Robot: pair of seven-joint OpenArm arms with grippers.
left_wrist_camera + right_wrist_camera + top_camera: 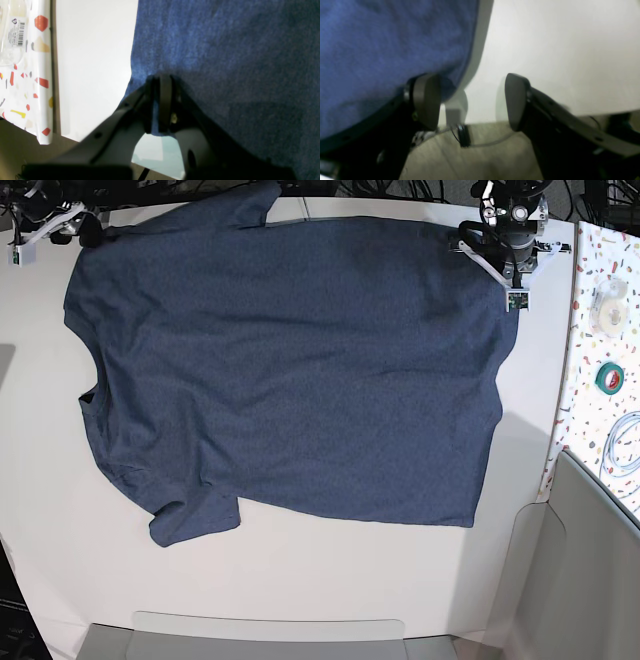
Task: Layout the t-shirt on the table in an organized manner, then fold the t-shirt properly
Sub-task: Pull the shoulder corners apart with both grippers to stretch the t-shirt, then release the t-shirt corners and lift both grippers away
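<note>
Pincers 1st: my right gripper (472,100) at the table's (300,580) far-left corner has its fingers wide apart w/ nothing between them, 1 pad hovering above the t-shirt (290,370) edge. T-shirt lies spread flat, plain side up, across most of the table. My left gripper (160,100), at the far-right corner, is clamped on the t-shirt's edge.
</note>
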